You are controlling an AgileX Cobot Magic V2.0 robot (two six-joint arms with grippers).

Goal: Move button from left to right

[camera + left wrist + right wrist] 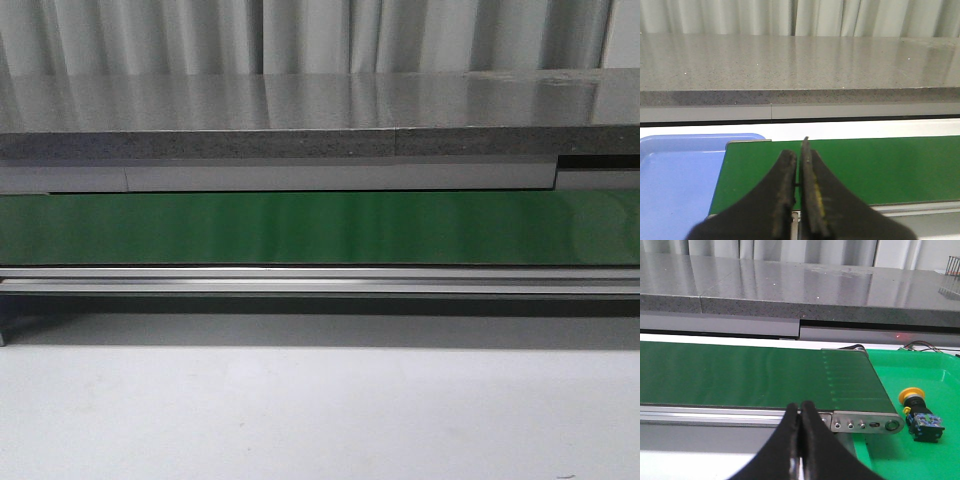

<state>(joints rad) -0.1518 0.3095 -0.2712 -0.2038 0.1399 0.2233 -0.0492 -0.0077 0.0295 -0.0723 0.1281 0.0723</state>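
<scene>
The button (918,411), an orange-yellow cap on a black body with blue marks, lies on its side in the green tray (940,370), past the right end of the green conveyor belt (740,372). My right gripper (799,407) is shut and empty, over the belt's near rail, well to the left of the button. My left gripper (799,152) is shut and empty, over the belt's left end (765,165). Neither gripper nor the button shows in the front view, only the belt (320,228).
A blue tray (675,180) sits off the belt's left end. A grey stone counter (300,120) runs behind the belt, with curtains behind it. A metal roller bracket (867,424) caps the belt's right end. White table surface (320,410) lies in front.
</scene>
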